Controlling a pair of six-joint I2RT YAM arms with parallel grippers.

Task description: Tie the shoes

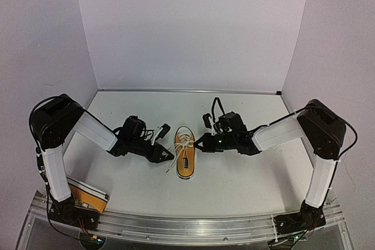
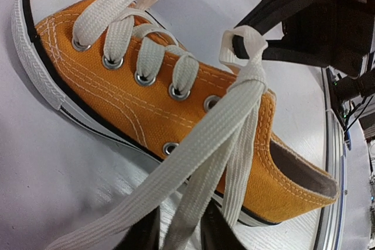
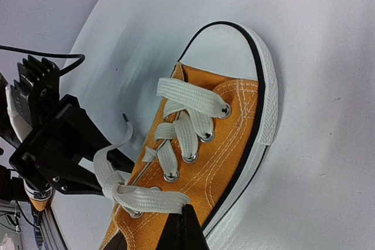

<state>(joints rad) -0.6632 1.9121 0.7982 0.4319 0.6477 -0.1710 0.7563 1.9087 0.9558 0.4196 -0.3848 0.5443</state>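
Note:
One orange-yellow shoe (image 1: pixel 185 155) lies in the middle of the table, toe pointing away from me. It also shows in the left wrist view (image 2: pixel 176 115) and the right wrist view (image 3: pixel 222 144). Its white laces (image 2: pixel 234 121) cross in a knot over the top eyelets. My left gripper (image 1: pixel 169 155) is at the shoe's left side, and a taut lace strand (image 2: pixel 187 215) runs between its fingers (image 2: pixel 222 232). My right gripper (image 1: pixel 199 144) is at the shoe's right side, shut on a lace loop (image 3: pixel 146 197). The second shoe (image 1: pixel 88 197) lies by the left arm's base.
White walls close the table at the back and both sides. An aluminium rail (image 1: pixel 193 223) runs along the near edge. Each gripper shows in the other's wrist view, close across the shoe.

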